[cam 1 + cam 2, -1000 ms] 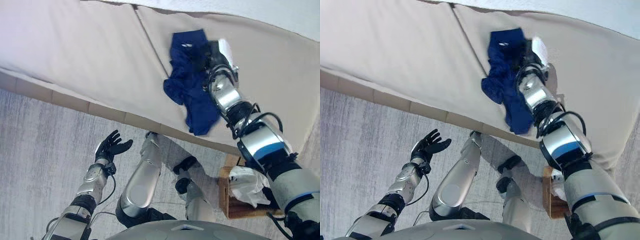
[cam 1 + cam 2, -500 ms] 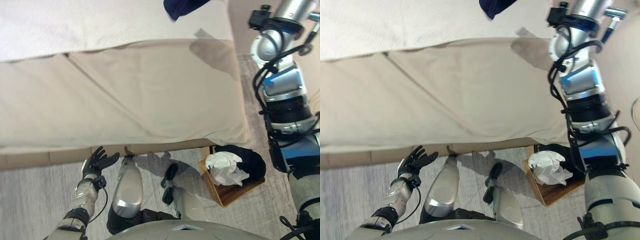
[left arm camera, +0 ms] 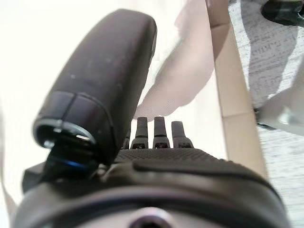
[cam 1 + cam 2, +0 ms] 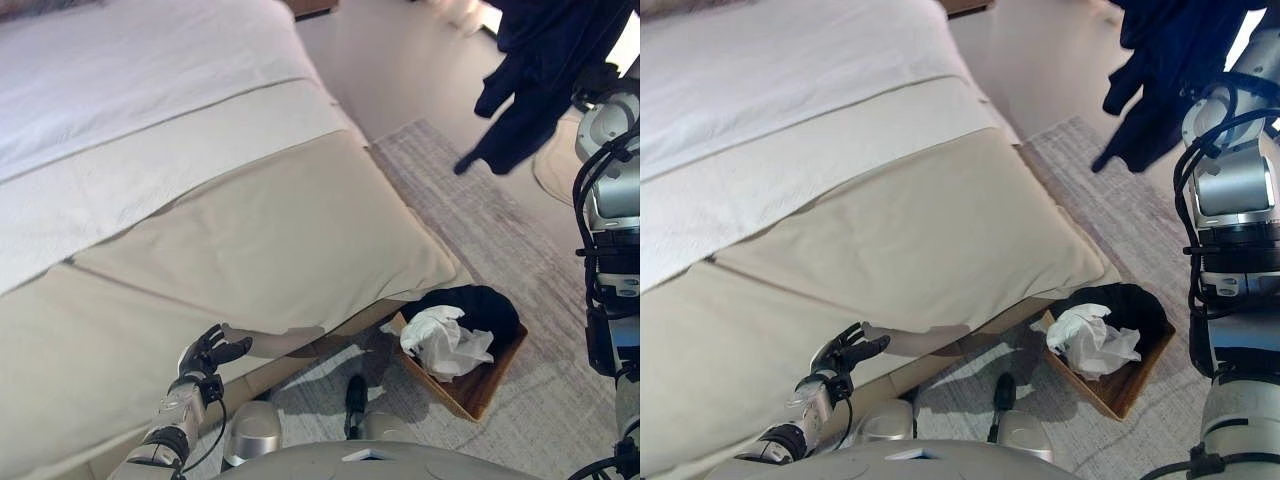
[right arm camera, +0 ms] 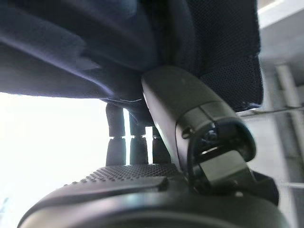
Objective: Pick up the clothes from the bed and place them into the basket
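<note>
A navy blue garment (image 4: 530,90) hangs in the air at the upper right, off the bed and above the rug; it also shows in the right eye view (image 4: 1160,80). In the right wrist view my right hand (image 5: 183,111) is curled into this cloth (image 5: 85,42), thumb pressed against it. A wooden basket (image 4: 482,398) stands on the floor by the bed's corner, below and nearer to me than the garment, with a white cloth (image 4: 445,340) and a black cloth (image 4: 482,305) in it. My left hand (image 4: 208,352) is open and empty, above the bed just inside its near edge.
The bed (image 4: 250,230) has a beige cover, with a white sheet (image 4: 130,90) farther back, and fills the left and middle. A grey rug (image 4: 500,220) lies on the floor on the right, under the basket.
The camera has swung round. My right arm has lifted the navy garment off the bed and carried it out over the floor. My left hand stays open.
</note>
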Controlling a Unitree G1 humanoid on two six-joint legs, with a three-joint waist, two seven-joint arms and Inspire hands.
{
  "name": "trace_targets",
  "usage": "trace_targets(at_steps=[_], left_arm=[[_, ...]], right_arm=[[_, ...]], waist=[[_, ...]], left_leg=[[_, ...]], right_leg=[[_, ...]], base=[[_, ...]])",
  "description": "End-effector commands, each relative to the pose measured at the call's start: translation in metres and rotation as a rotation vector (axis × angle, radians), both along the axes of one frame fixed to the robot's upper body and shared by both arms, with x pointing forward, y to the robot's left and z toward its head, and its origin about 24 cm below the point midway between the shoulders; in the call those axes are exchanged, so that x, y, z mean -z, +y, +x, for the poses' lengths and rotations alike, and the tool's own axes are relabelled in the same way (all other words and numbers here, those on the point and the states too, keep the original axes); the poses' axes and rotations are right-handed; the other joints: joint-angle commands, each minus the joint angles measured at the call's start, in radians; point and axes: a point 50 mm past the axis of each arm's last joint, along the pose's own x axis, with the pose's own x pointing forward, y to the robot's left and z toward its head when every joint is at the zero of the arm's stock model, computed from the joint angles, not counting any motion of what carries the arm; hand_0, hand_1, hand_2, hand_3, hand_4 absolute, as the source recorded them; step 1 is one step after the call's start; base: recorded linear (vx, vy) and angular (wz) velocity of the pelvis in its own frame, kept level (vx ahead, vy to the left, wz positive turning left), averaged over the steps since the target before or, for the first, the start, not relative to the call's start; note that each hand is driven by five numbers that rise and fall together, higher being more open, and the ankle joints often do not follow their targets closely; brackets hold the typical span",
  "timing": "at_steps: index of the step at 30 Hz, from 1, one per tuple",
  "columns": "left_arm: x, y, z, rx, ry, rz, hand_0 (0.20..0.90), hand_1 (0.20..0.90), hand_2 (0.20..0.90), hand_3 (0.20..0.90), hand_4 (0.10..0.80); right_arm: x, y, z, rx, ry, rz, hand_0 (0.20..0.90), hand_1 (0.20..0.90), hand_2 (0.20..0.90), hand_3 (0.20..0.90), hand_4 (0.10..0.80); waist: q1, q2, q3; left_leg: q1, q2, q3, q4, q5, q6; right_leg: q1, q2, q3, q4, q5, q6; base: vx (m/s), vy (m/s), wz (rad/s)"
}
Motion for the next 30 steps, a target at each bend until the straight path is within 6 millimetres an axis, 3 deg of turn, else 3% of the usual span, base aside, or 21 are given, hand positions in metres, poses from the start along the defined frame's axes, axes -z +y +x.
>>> trace_targets(at_steps=[1,8,13,18,25,30], left_arm=[[0.007,0.009,-0.019,0.076,0.074,0.062,0.9,0.9,0.9,0.9,0.8],[0.003,0.005,-0.009,0.146,0.033,0.054,0.9,0.9,0.9,0.9,0.8],[-0.008,-0.007,0.017,0.189,-0.063,0.034,0.9,0.9,0.9,0.9,0.8],[-0.024,-0.025,0.049,0.221,-0.197,-0.011,0.9,0.9,0.9,0.9,0.8],[-0.04,-0.038,0.073,0.226,-0.319,-0.047,0.9,0.9,0.9,0.9,0.8],[-0.057,-0.043,0.091,0.213,-0.41,-0.07,0.9,0.9,0.9,0.9,0.8]], right_arm=[[-0.013,-0.016,-0.008,0.031,0.031,-0.12,0.3,0.3,0.3,0.2,0.1],[0.032,-0.041,0.002,0.123,0.261,-0.095,0.3,0.3,0.3,0.2,0.1],[0.068,-0.046,0.007,0.14,0.36,-0.025,0.3,0.3,0.3,0.2,0.1],[0.087,-0.052,0.011,0.177,0.409,0.009,0.3,0.3,0.3,0.2,0.1],[0.091,-0.053,0.022,0.203,0.471,0.014,0.3,0.3,0.3,0.2,0.1],[0.074,-0.058,0.032,0.277,0.54,-0.009,0.3,0.3,0.3,0.2,0.1]], waist=[[-0.009,-0.003,-0.125],[-0.029,0.02,-0.08],[-0.056,0.054,0.0],[-0.08,0.11,0.099],[-0.093,0.185,0.195],[-0.105,0.239,0.265]], left_leg=[[-0.025,0.009,0.012,0.009,-0.045,0.017],[-0.055,0.026,0.027,0.048,-0.039,0.007],[-0.123,0.033,0.018,0.091,-0.037,0.0],[-0.213,0.017,0.001,0.14,-0.037,-0.003],[-0.326,-0.013,-0.014,0.201,-0.031,0.002],[-0.446,-0.056,-0.014,0.281,-0.039,0.015]], right_leg=[[0.005,0.016,-0.036,0.047,-0.052,-0.023],[-0.028,0.022,-0.021,0.066,-0.054,-0.033],[-0.094,0.021,-0.009,0.096,-0.054,-0.041],[-0.191,0.005,0.002,0.149,-0.06,-0.048],[-0.335,-0.017,-0.006,0.252,-0.081,-0.059],[-0.477,-0.033,0.019,0.323,-0.081,-0.062]], base=[[0.014,-0.12,-0.3],[-0.039,-0.117,-0.26],[-0.156,-0.095,-0.17],[-0.193,0.004,-0.08],[-0.115,0.031,-0.11],[-0.065,0.019,-0.1]])
